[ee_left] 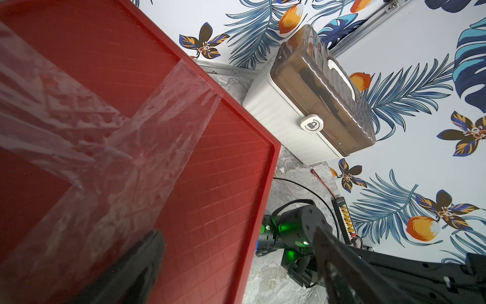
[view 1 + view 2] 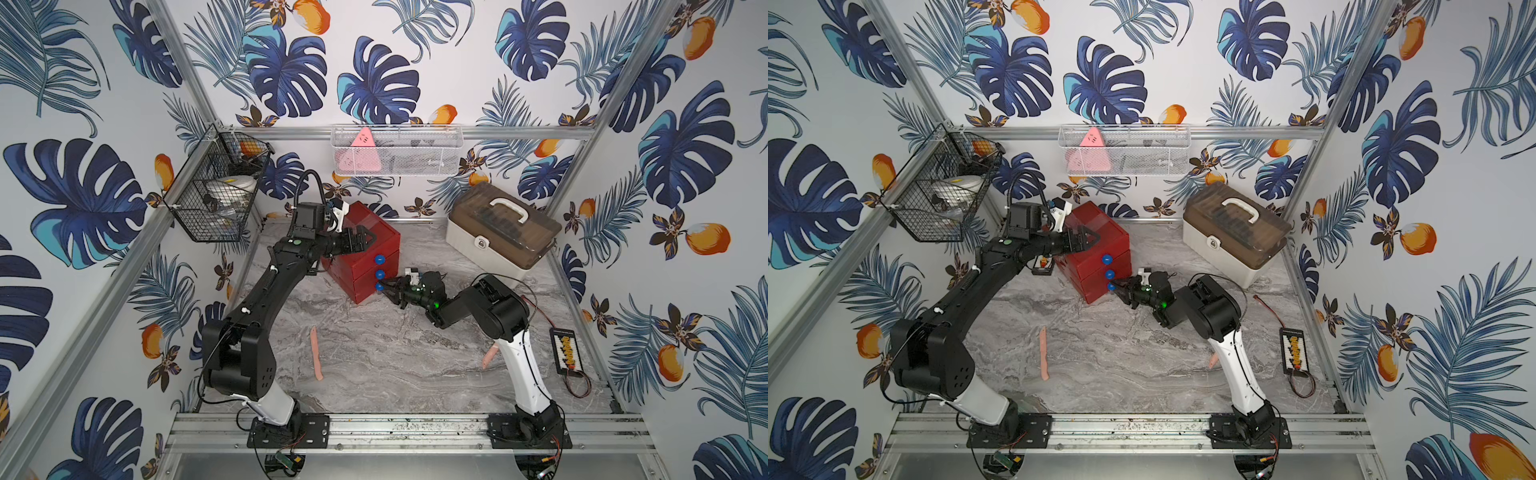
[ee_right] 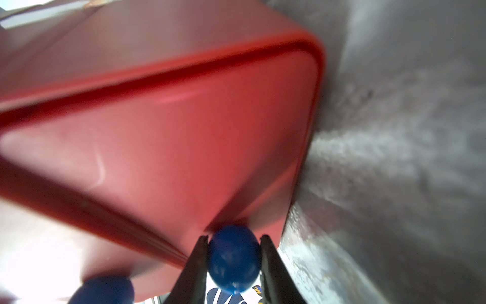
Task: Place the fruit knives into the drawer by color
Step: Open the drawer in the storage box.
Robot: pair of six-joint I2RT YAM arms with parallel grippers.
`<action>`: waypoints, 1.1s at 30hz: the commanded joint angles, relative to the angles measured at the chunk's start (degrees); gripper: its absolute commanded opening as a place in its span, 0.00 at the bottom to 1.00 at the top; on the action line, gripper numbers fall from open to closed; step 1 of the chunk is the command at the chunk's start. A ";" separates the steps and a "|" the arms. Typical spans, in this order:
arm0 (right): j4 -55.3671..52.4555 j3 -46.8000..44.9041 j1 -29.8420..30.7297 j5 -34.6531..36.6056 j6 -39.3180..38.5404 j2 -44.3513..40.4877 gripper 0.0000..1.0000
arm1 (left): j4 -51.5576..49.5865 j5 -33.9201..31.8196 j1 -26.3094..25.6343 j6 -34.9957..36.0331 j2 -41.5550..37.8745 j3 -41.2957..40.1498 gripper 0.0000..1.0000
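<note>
Nearest, two salmon knives lie flat on the marble surface (image 2: 374, 374), well apart. One pink knife (image 2: 316, 353) is out in the open beside the left arm, running near to far. The second pink knife (image 2: 489, 358) is tucked against the right arm's white link, which hides part of it. No teal or green knives can be seen. Farther in, the right claw (image 2: 384, 287) reaches low to the front of the red chest (image 2: 365, 257). In the right wrist view its fingers (image 3: 200, 263) press both sides of the bottom knob (image 3: 234, 260), so it is clamped on it. The chest stands on the surface with its three blue knobs stacked, and in both top views all three drawers look shut. The left claw (image 2: 368, 239) hangs over the chest's top with its jaws spread wide, holding nothing. Whether it touches the top I cannot tell. Clear tape (image 1: 157, 118) crosses that top. Beyond, at the far right, sits a beige case (image 2: 498, 237) with a brown lid.
</note>
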 commanded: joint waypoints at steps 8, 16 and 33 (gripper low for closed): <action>3.77 -4.93 -0.41 -0.65 1.99 -3.19 0.18 | -19.40 -3.67 0.64 -1.88 2.37 -0.75 0.96; 6.35 -12.35 -2.43 -2.53 2.34 -6.99 0.18 | -19.18 -3.45 1.05 -2.14 2.55 -0.24 0.96; 10.14 -22.11 -3.62 -4.19 3.21 -10.46 0.57 | -19.04 -2.82 1.54 -2.85 2.57 0.46 0.96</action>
